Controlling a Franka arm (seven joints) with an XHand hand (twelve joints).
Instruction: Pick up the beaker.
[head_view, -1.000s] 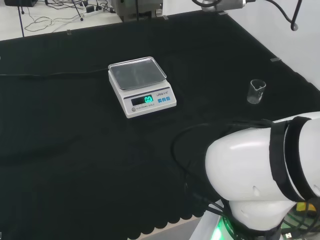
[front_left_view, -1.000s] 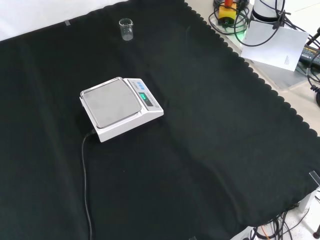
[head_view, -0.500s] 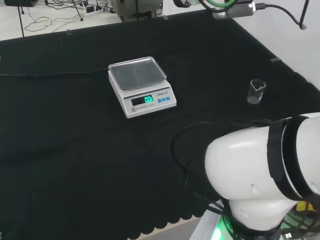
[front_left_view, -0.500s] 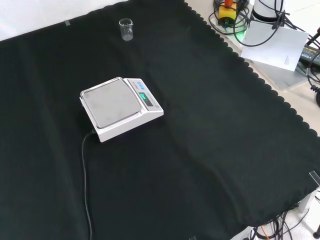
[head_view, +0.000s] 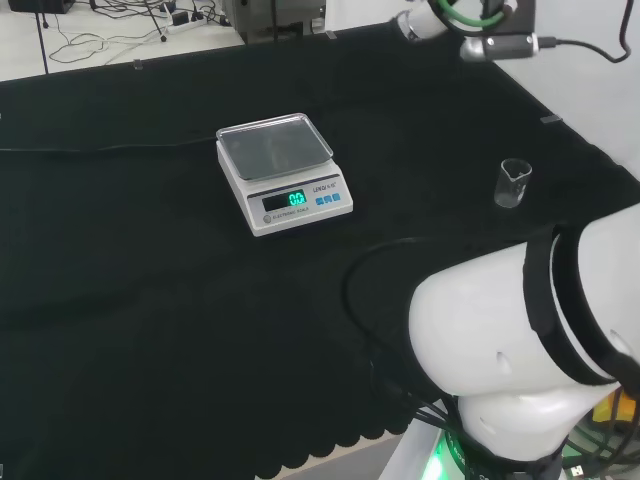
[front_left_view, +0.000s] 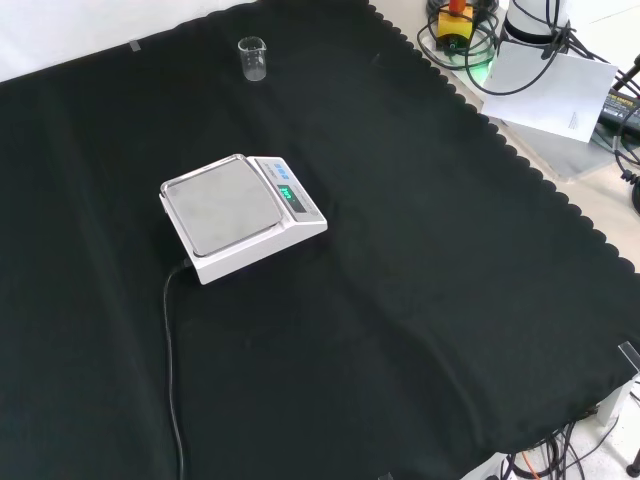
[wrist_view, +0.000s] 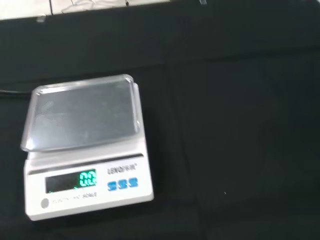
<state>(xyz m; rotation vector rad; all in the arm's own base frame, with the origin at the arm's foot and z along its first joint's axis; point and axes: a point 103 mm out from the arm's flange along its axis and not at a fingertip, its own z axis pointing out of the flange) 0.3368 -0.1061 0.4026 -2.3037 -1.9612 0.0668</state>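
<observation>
Approach step: beaker not yet reached.

The black cloth (front_left_view: 420, 300) lies mostly bare, giving open room. The scale (head_view: 282, 172) sits mid-bench, well apart from the beaker (head_view: 512, 184), which stands upright near the cloth's right edge in the head view. Next move calls for bringing the hand to it; whether the fingers are apart or together cannot be told.

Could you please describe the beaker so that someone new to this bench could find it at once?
Start from the white scale on the black cloth. In the head view the beaker stands alone, well to the scale's right. It is a small, clear, upright vessel, the only glassware there.
</observation>
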